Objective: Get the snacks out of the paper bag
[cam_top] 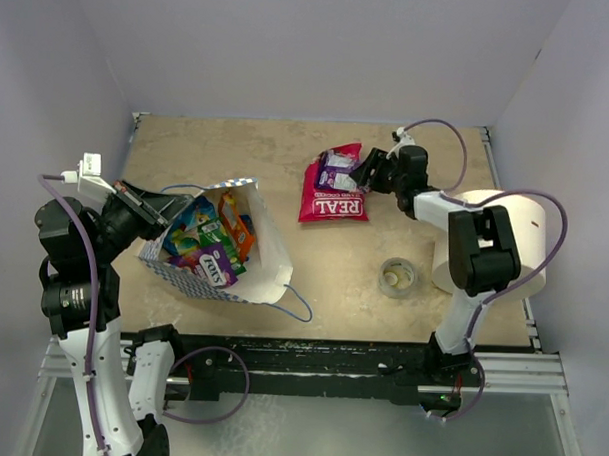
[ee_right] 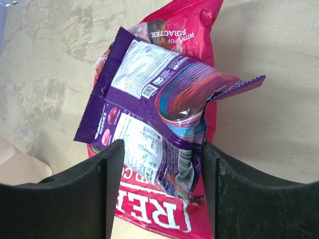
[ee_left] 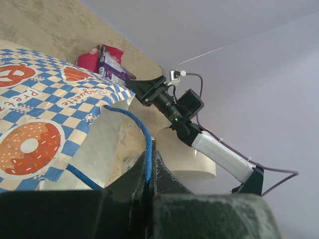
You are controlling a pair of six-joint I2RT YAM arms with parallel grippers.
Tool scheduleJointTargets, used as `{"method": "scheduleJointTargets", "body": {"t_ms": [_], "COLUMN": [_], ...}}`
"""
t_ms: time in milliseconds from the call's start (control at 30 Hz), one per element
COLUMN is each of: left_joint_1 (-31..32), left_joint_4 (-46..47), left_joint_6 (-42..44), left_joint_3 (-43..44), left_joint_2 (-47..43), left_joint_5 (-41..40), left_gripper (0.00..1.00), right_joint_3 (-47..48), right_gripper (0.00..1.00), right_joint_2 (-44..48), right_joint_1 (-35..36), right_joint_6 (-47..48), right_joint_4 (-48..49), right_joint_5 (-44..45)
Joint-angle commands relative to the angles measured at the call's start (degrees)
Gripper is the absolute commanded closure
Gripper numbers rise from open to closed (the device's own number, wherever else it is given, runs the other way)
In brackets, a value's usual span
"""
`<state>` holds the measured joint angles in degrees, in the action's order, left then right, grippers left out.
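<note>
The left gripper (ee_left: 149,167) was clamped tight on the blue cord handle (ee_left: 142,127) of the paper bag (cam_top: 268,262). Its arm was raised high at the bag's left rim, and the mouth gaped with bright packets (cam_top: 209,247) inside. Right of the bag, across bare table (cam_top: 333,259), the right gripper (ee_right: 162,147) reached far out, jaws spread wide astride a purple packet (ee_right: 159,84) lying on the red chip bag (ee_right: 194,20).

I'm seeing the beige table (cam_top: 333,259) carrying the paper bag (cam_top: 268,257) standing upright, the red chip bag (cam_top: 333,204), a tape roll (cam_top: 397,276) and a white cylinder (cam_top: 533,231).
</note>
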<state>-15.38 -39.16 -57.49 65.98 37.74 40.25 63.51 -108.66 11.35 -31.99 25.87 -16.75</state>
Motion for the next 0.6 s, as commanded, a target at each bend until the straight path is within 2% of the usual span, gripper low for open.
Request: {"method": "scheduleJointTargets", "body": {"t_ms": [0,200,400,467,567], "left_joint_1": [-0.14,-0.11,-0.1,-0.13,-0.09], "left_joint_4": [1.72,2.81,3.93,4.05,4.39], "left_joint_6": [-0.45,1.01,4.89,6.12,7.09], "left_joint_3": [0.36,1.02,2.84,2.89,1.54], "left_joint_2": [-0.29,0.72,-0.15,-1.59,-3.24], "left_joint_5": [1.4,3.36,5.67,5.57,5.93], "left_gripper": [1.0,1.0,1.0,1.0,1.0], "right_joint_3": [3.09,6.09,7.97,7.68,6.87], "right_gripper": [0.35,0.23,0.2,0.21,0.23], "right_joint_2": [4.62,10.7,17.54,20.23,25.87], "right_joint_1": [0.42,0.46,1.27,4.26,12.93], "right_joint_6": [2.97,7.57,12.31,15.18,21.54], "right_joint_4": [-11.58,-20.66,-28.3,-28.45,-27.1], "right_joint_5": [3.58,10.06,11.12,10.07,6.99]}}
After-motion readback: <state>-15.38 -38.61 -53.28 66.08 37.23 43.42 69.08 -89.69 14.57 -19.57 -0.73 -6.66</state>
